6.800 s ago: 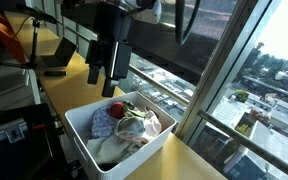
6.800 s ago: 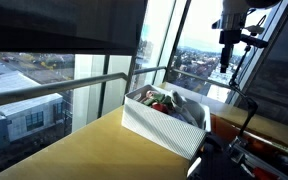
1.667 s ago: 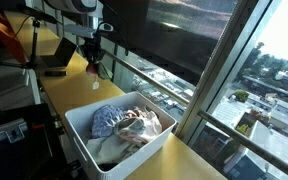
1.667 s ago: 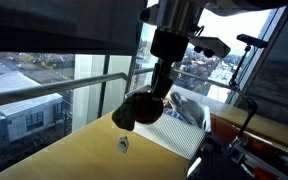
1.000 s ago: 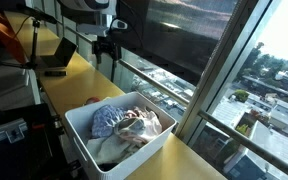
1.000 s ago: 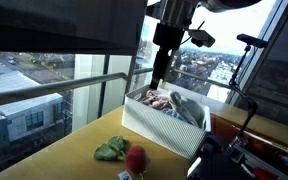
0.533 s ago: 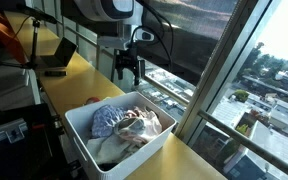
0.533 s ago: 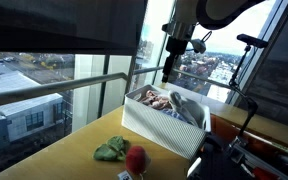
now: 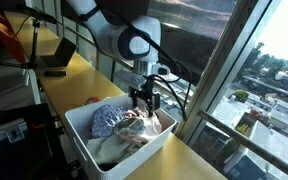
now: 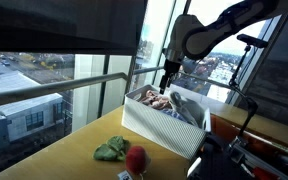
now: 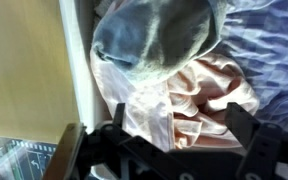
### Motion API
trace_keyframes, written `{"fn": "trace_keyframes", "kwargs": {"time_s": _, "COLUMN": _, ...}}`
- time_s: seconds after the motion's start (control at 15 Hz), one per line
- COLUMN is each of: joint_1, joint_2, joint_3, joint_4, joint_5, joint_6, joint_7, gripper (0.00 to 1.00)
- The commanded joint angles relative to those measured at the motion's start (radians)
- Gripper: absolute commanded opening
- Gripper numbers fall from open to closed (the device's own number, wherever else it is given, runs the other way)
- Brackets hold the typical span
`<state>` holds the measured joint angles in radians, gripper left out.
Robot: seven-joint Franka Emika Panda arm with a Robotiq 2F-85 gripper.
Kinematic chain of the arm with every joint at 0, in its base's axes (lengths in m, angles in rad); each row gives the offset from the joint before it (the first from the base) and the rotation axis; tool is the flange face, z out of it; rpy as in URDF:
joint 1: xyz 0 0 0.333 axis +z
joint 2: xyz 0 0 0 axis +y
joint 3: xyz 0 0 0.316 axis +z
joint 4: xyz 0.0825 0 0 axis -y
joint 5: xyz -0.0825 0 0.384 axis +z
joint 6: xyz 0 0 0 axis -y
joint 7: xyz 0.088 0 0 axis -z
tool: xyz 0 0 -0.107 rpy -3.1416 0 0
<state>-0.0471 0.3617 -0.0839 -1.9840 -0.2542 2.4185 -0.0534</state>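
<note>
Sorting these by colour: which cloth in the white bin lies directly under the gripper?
The pale pink cloth, centred below the open gripper; the blue patterned cloth and grey cloth lie aside.

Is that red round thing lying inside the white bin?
No, the red round thing lies on the table outside the white bin, beside a green thing.

From my station the bin reads as white plastic, its outer wall ribbed and matt. Inside it all is soft cloth. There is a blue printed cloth, crumpled and dull, a pink cloth that looks thin and faintly silky, and a grey cloth that looks thicker and matt. The gripper is black with a low sheen; plastic or metal, I cannot tell. The table looks like smooth yellow wood, slightly glossy. The red toy on it seems plush.
</note>
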Motion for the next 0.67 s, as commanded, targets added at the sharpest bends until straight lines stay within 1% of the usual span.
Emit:
{"fn": "trace_keyframes", "kwargs": {"time_s": 0.0, "joint_1": -0.013, "joint_2": 0.128, "joint_3": -0.031, "joint_4": 0.083, "joint_5": -0.021, "joint_6": 0.041, "joint_7": 0.001, "gripper": 1.0}}
{"fn": "trace_keyframes", "kwargs": {"time_s": 0.07, "joint_1": -0.014, "joint_2": 0.161, "joint_3": -0.035, "joint_4": 0.098, "joint_5": -0.017, "joint_6": 0.043, "joint_7": 0.001, "gripper": 1.0}}
{"fn": "trace_keyframes", "kwargs": {"time_s": 0.53, "joint_1": -0.02, "joint_2": 0.344, "joint_3": -0.009, "joint_4": 0.127, "joint_5": 0.029, "joint_6": 0.026, "joint_7": -0.013, "gripper": 1.0}}
{"fn": "trace_keyframes", "kwargs": {"time_s": 0.6, "joint_1": -0.025, "joint_2": 0.365, "joint_3": -0.005, "joint_4": 0.14, "joint_5": 0.035, "joint_6": 0.017, "joint_7": -0.019, "gripper": 0.86}}
